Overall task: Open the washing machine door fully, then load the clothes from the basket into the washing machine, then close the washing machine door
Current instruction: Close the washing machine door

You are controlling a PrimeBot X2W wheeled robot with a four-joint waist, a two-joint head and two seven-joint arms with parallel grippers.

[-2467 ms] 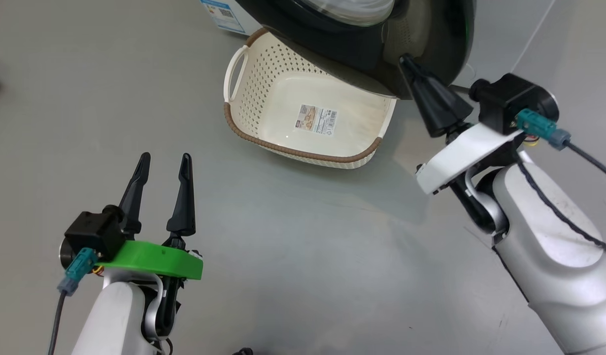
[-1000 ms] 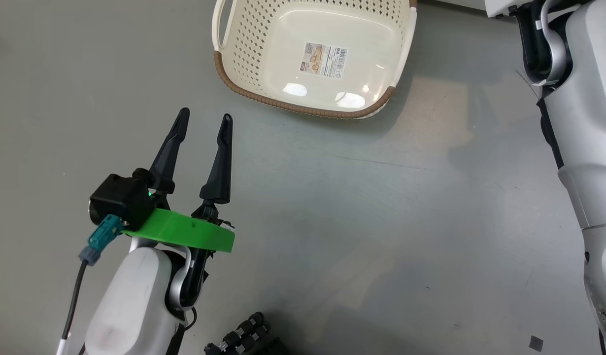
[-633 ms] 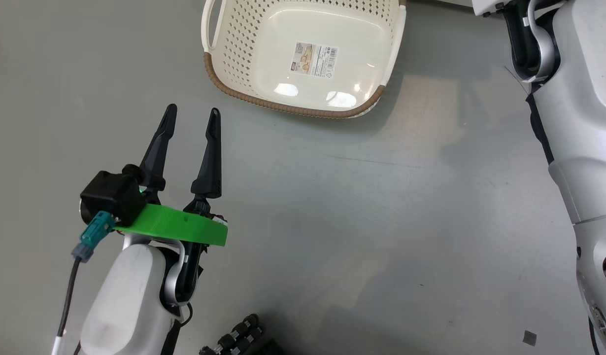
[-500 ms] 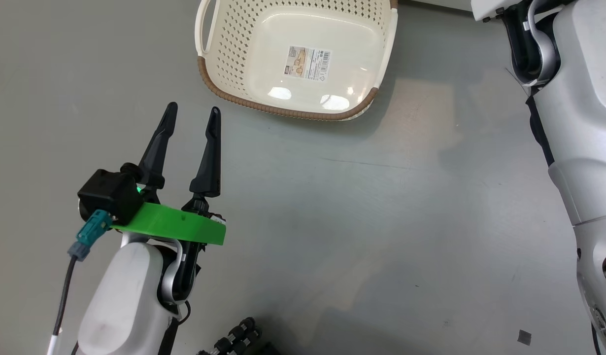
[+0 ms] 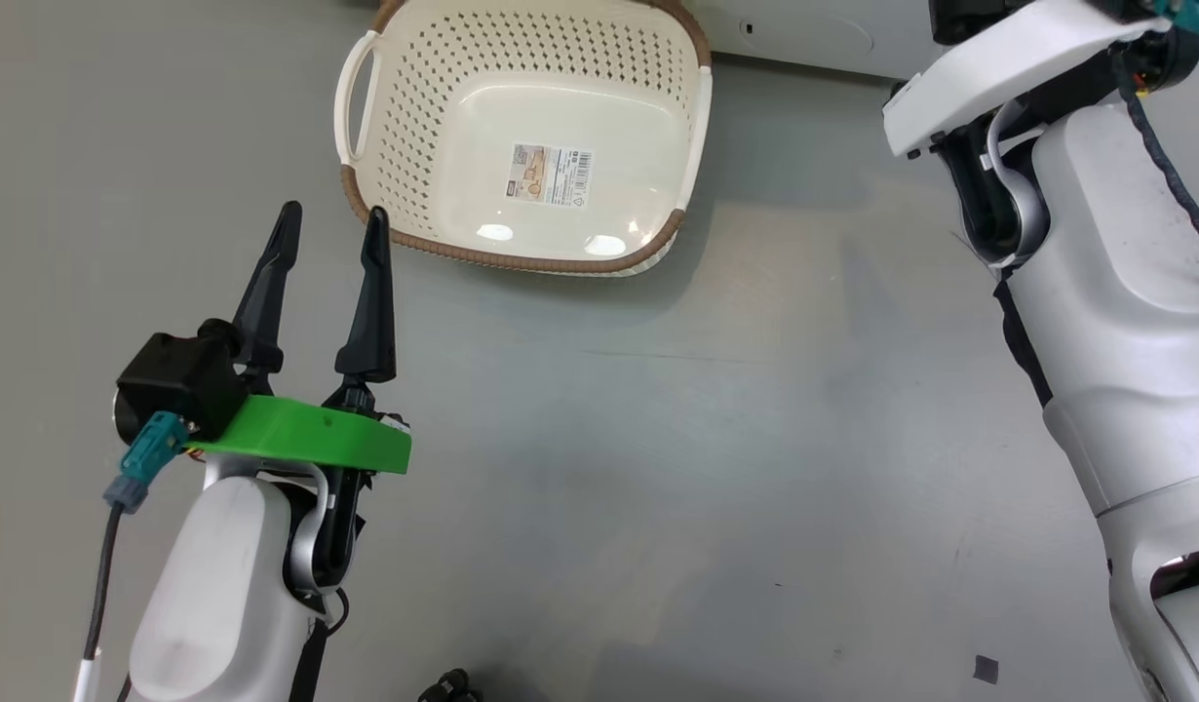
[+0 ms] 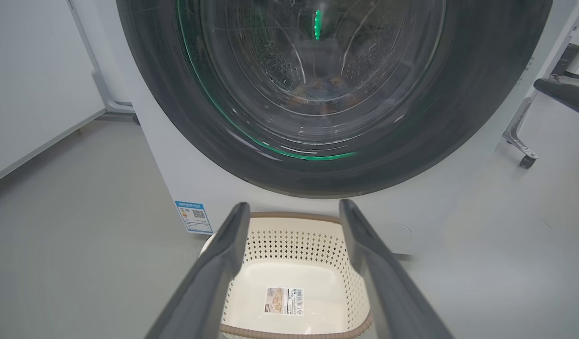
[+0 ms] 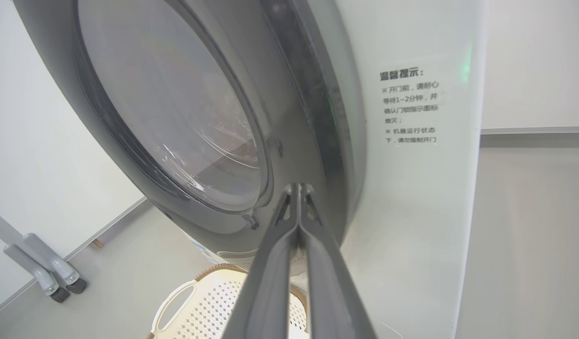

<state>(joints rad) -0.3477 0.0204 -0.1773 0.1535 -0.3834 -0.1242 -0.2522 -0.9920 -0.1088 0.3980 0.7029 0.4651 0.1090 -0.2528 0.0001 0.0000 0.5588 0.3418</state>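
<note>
The left gripper [image 5: 331, 226] hangs at the lower left over the smooth grey floor [image 5: 677, 458]. Its two long, tapered matte-black fingers are spread apart with nothing between them, and they rise from a bright green plastic bracket [image 5: 302, 447] on a glossy white forearm. Just beyond their tips stands the basket [image 5: 507, 260], a rounded rectangle of cream plastic with perforated walls and a brown woven-look rim. It holds nothing but a label sticker [image 5: 549, 175] on its shiny bottom.

In the left wrist view the basket sits right at the foot of the washing machine [image 6: 186, 179], whose front is flat and white with a blue sticker [image 6: 194, 216] low down. The washing machine door [image 6: 176, 117] lies against that front, but I cannot tell whether it is latched. Its rim is wide and glossy black, and a green glint curves along the bulging glass. Through the glass the clothes [image 6: 317, 89] show as a blurred patch of blue and orange-brown low in the dimpled steel drum.

At the right, the right gripper [image 7: 297, 188] has its fingers pressed together with nothing pinched. Their tips lie over the door's dark edge beside a printed notice [image 7: 409, 106]. Whether they touch the door is unclear. In the head view the bulky white right forearm [image 5: 1116, 292] is cut off by the frame.
</note>
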